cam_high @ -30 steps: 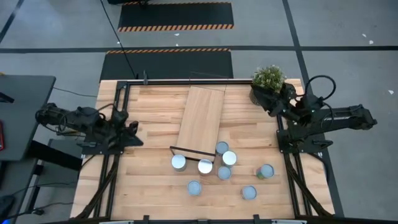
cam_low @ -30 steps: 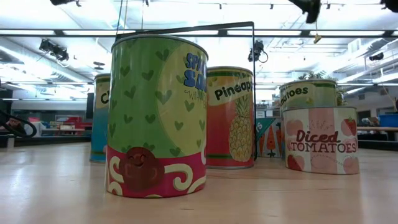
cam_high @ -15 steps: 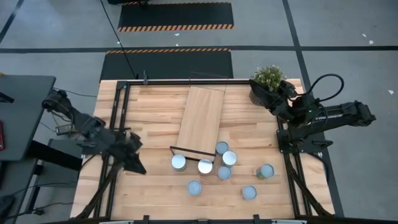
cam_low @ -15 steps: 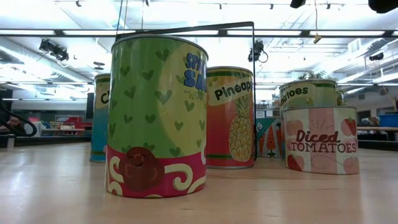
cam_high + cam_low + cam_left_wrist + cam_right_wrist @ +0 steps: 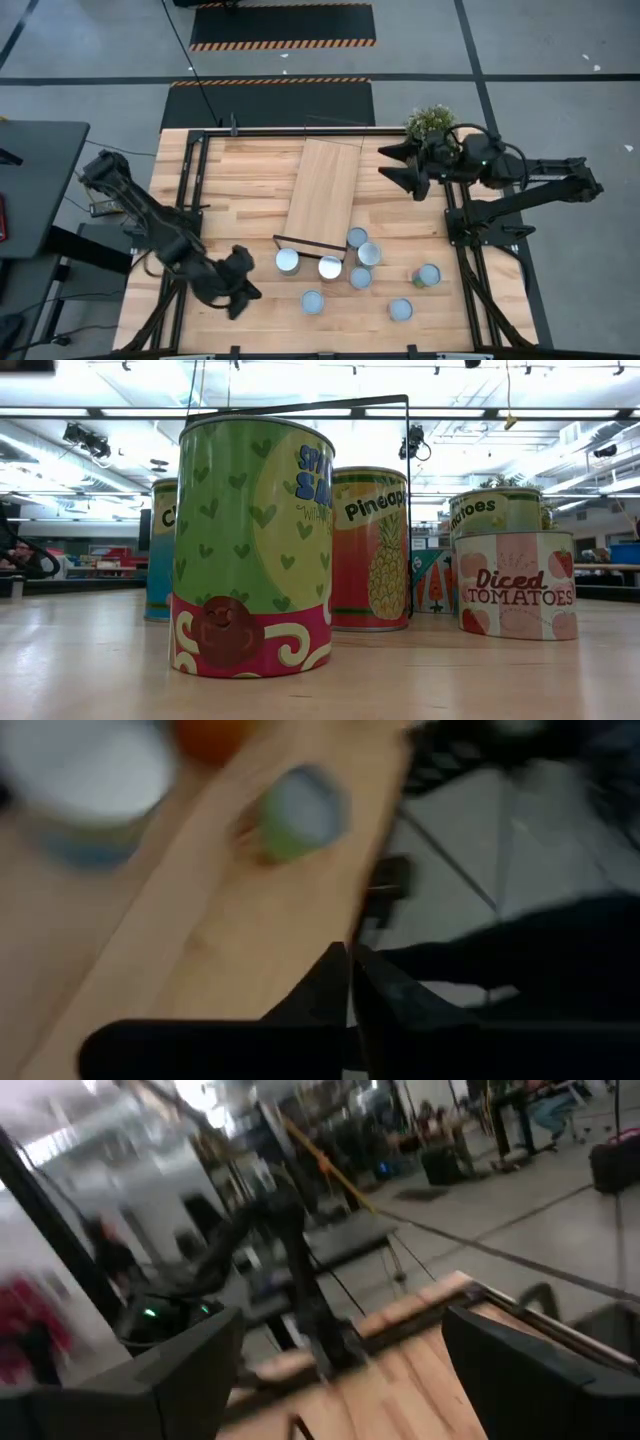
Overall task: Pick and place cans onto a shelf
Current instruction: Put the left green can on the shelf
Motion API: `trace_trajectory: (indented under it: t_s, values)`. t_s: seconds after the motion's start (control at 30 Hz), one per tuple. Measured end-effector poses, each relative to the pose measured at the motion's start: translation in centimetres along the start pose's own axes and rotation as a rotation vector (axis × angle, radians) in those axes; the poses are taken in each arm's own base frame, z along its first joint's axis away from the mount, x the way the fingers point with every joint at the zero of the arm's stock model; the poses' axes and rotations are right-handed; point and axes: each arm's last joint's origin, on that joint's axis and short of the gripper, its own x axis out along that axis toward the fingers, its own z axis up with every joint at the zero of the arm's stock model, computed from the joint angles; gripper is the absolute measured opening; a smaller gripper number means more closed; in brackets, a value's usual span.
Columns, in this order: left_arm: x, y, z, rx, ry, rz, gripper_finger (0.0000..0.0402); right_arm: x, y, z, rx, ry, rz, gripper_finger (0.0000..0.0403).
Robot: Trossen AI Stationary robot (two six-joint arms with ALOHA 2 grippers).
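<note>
Several cans [image 5: 330,267] with pale round tops stand in a loose group on the near half of the table, around the black-framed near end of the light-wood shelf [image 5: 323,190], which lies flat. The low view shows a green can [image 5: 250,545], a pineapple can [image 5: 370,550] and a diced-tomatoes can [image 5: 515,585] upright. My left gripper [image 5: 245,283] is shut, slanting down left of the group; its wrist view shows its fingers [image 5: 350,980] together and a green-sided can [image 5: 300,810] ahead. My right gripper [image 5: 385,165] hangs open and level above the table, right of the shelf, with nothing between its fingers.
A potted green plant [image 5: 432,125] stands at the table's far right corner, just behind my right arm. Black rails [image 5: 190,190] run along the table's left and right sides. Bare planks lie between the shelf and the left rail.
My left gripper has swung from the table's left edge toward the near edge and the cans, sinking and tipping downward. My right gripper has drawn away from the plant toward the table's middle, risen a little and turned level. The cans and the shelf have stayed put.
</note>
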Motion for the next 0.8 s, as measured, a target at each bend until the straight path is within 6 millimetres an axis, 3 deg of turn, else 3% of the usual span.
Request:
trace_trajectory:
  t_s: [0.13, 0.33, 0.43, 0.6, 0.8]
  values:
    - [3.2, 0.3, -1.1, -0.079, 0.018, 0.073, 0.0109, -0.1, 0.8, 1.0, -0.044, 0.058, 0.057, 0.0348]
    - [6.7, 1.8, -1.8, -0.069, -0.009, 0.222, 0.0263, -0.1, 0.9, 0.8, -0.061, 0.098, 0.091, 0.0348]
    - [8.2, 2.5, -1.7, -0.069, -0.062, 0.277, 0.032, 0.0, 0.9, 0.7, -0.045, 0.11, 0.089, 0.0348]
    - [9.9, 2.8, -1.5, -0.087, -0.085, 0.273, 0.0351, -0.1, 1.0, 0.7, -0.051, 0.118, 0.098, 0.0348]
    - [10.1, -0.5, -1.2, 0.147, -0.092, 0.168, 0.0341, -0.3, 0.8, 0.5, -0.048, 0.143, 0.081, 0.0348]
